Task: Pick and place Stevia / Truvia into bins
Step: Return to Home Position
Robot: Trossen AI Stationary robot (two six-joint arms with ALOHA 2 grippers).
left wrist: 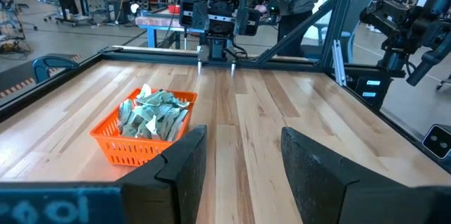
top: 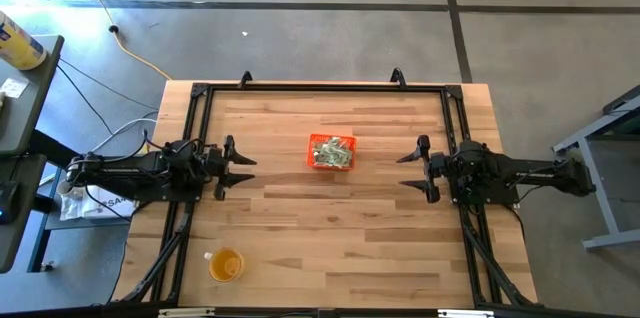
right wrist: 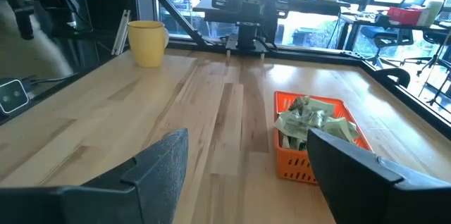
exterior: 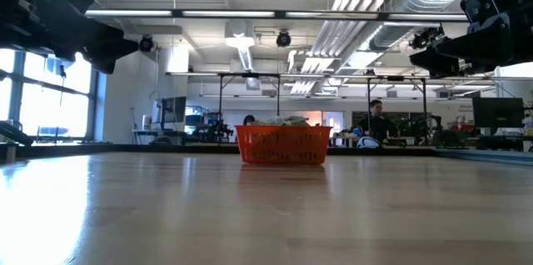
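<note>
The orange bin (top: 331,152) stands on its base at the table's middle, toward the far side. Pale green and white sachets (top: 332,153) fill it in a loose heap, also visible as sachets (left wrist: 151,115) and sachets (right wrist: 313,122) in the wrist views. In the low view the bin (exterior: 282,145) shows with sachets just topping its rim. My left gripper (top: 240,167) hovers open at the table's left side, pointing toward the bin. My right gripper (top: 410,171) hovers open at the right side, facing it. Both are raised above the table and hold nothing.
A round opaque yellow mug with a handle stands near the table's near-left corner, also seen as the mug (right wrist: 147,41). A black frame (top: 320,86) runs along the table's far and side edges. Bare wood lies between each gripper and the bin. People sit in the room beyond.
</note>
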